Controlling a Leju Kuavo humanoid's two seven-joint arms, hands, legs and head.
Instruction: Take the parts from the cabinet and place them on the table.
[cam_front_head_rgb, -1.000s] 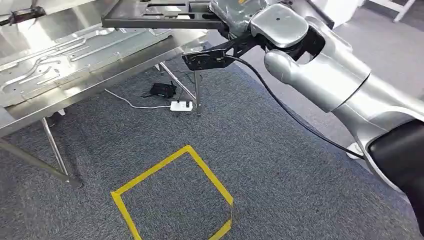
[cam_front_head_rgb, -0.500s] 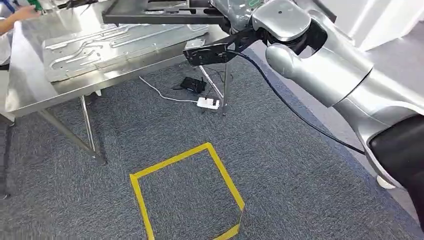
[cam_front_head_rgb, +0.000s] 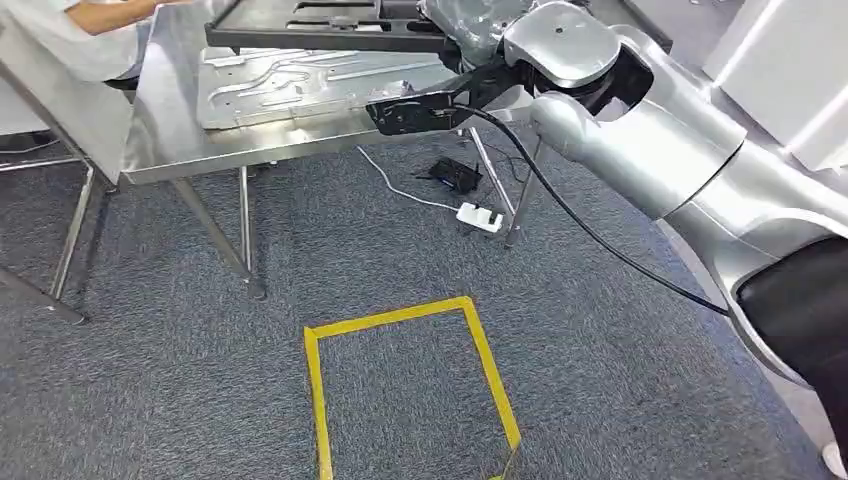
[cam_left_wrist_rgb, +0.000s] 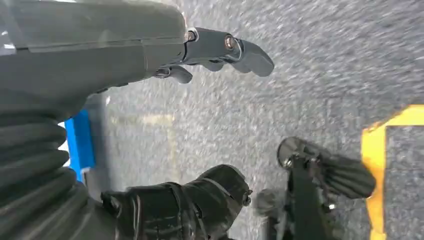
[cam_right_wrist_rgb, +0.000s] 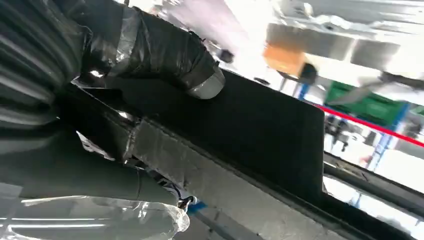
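My right hand (cam_front_head_rgb: 468, 24) grips a flat black part (cam_front_head_rgb: 318, 24) with cut-outs and holds it level above the near edge of the steel table (cam_front_head_rgb: 170, 152). In the right wrist view the thumb presses on the black part (cam_right_wrist_rgb: 265, 135) from above while the right hand (cam_right_wrist_rgb: 150, 47) clamps its rim. A pressed silver metal panel (cam_front_head_rgb: 320, 82) lies on the table under the held part. My left hand (cam_left_wrist_rgb: 125, 55) hangs over the carpet with its fingers apart and nothing in it.
A person's sleeve and forearm (cam_front_head_rgb: 75, 35) lean on the table's far left end. On the carpet lie a yellow tape square (cam_front_head_rgb: 400, 316), a white power strip (cam_front_head_rgb: 481, 217) and a black adapter (cam_front_head_rgb: 456, 175) by the table legs. A white cabinet (cam_front_head_rgb: 790, 70) stands at the right.
The camera has turned, so the table, cables and tape square have slid right in the picture and a person has come into view. My right hand still holds the black part.
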